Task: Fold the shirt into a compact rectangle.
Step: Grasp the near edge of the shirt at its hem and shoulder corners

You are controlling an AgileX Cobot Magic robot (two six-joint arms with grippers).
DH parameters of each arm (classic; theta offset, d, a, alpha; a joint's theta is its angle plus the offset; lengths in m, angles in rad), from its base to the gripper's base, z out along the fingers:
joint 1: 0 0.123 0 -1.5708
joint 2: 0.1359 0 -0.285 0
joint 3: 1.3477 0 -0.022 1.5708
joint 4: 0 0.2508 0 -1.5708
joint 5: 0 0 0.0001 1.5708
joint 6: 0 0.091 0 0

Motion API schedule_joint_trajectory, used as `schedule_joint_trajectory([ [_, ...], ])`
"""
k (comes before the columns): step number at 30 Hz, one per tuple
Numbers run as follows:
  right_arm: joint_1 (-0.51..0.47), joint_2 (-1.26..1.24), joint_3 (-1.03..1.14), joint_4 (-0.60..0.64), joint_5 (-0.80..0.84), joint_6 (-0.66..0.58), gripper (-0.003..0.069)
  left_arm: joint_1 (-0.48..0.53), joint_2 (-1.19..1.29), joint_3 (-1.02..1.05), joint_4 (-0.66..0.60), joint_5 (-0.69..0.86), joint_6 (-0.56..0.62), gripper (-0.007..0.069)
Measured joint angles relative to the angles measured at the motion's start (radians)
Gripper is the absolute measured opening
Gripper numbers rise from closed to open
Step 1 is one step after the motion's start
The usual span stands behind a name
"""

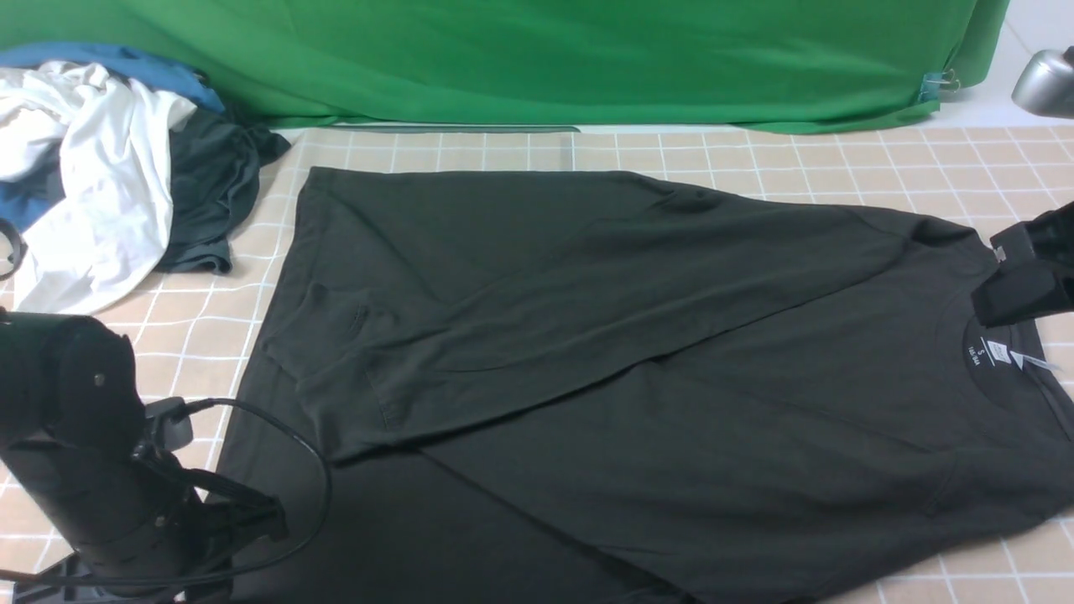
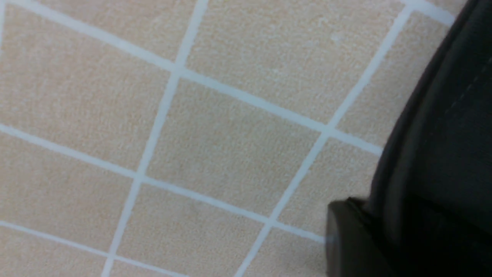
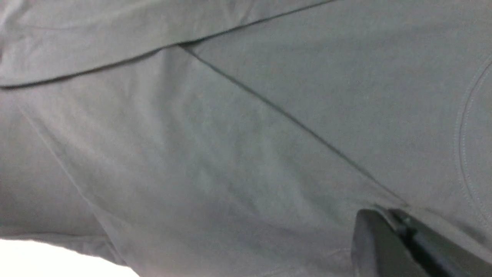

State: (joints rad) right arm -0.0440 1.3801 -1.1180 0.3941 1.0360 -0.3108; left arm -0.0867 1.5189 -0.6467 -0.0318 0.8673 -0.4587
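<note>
Black cotton shirt [image 1: 638, 352]: laid flat on the checked worktop [image 1: 839, 159], with its far side already folded in over the middle.
Long axis: run sideways from the neck label [image 1: 997, 351] to the hem [image 2: 434, 146], the end farthest from the label.
Right hand [image 1: 1019, 289]: closed and held in the air, well above the shirt; whether cloth is pinched cannot be told.
Left hand [image 1: 252, 520]: held at the hem end, well apart from the label; open or closed cannot be told.
Nearer hand: each end is covered by its own hand.
Coming move (judged): the near long edge would probably be lifted at both ends and carried over toward the folded side.
</note>
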Motion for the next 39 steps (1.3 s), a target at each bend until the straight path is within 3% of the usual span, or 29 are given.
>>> schedule_joint_trajectory([
  [2,0.0,0.0,0.0,-0.001,0.019,-0.001,0.0038,-0.001,-0.004,-0.004,0.0,0.002,0.007,0.0047],
  [6,0.0,0.0,0.0,-0.035,0.038,0.0,0.0038,-0.001,-0.032,-0.005,0.014,0.028,0.011,0.003],
  [10,0.0,-0.001,0.01,-0.136,0.081,0.08,0.0062,-0.001,-0.137,-0.007,0.021,0.066,0.012,0.003],
  [13,0.0,-0.002,0.044,-0.167,0.085,0.137,0.0148,-0.001,-0.212,-0.008,0.01,0.083,0.012,0.003],
  [19,0.064,0.002,0.205,-0.191,-0.003,0.185,0.0487,-0.001,-0.283,-0.008,0.005,0.083,0.012,0.003],
  [23,0.12,0.044,0.302,-0.194,-0.089,0.2,0.0582,-0.001,-0.287,-0.008,0.005,0.062,0.012,0.003],
  [36,0.22,0.239,0.337,-0.207,-0.258,0.202,0.0588,-0.001,-0.287,-0.008,0.005,0.027,0.012,0.003],
  [39,0.22,0.255,0.331,-0.217,-0.261,0.194,0.0549,-0.001,-0.287,-0.008,0.005,0.027,0.012,0.003],
])
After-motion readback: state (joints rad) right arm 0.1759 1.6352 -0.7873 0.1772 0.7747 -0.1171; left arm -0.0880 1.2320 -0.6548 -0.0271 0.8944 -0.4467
